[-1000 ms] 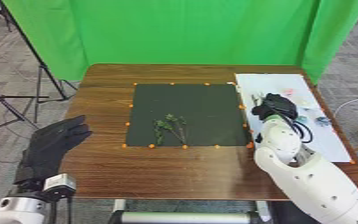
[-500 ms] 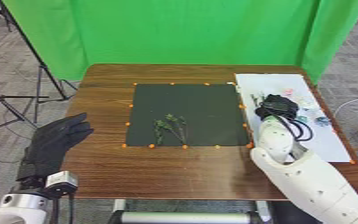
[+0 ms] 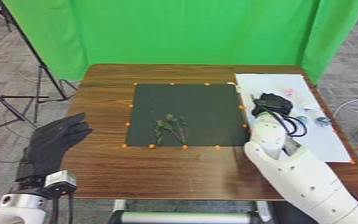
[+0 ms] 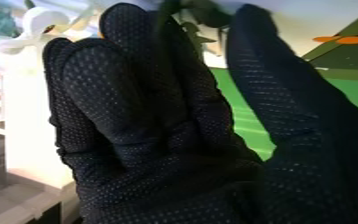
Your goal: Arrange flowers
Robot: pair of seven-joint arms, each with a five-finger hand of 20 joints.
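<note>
In the head view, my right hand [image 3: 272, 104] is over the left part of the white board, beside the dark mat. My left hand [image 3: 53, 142] is held open at the table's left edge. Leafy green stems [image 3: 170, 129] lie on the mat's lower middle. On the board are a pink flower [image 3: 288, 92], a pale flower [image 3: 306, 105] and a blue one [image 3: 323, 121]. In the right wrist view, the right hand [image 4: 162, 165] is open, its thumb apart from its fingers. Green leaves [image 4: 209, 15] show by the fingertips, a white flower [image 4: 44, 24] farther off.
The dark mat [image 3: 189, 100] is edged with orange markers. The white board [image 3: 331, 147] runs along the table's right side. Wooden tabletop [image 3: 171, 175] surrounds the mat, and a green curtain [image 3: 193, 35] hangs behind the table. Black cables loop beside the right wrist.
My right hand has shifted slightly left over the board, and its forearm has swung left as well. The left hand and the stems on the mat have stayed put.
</note>
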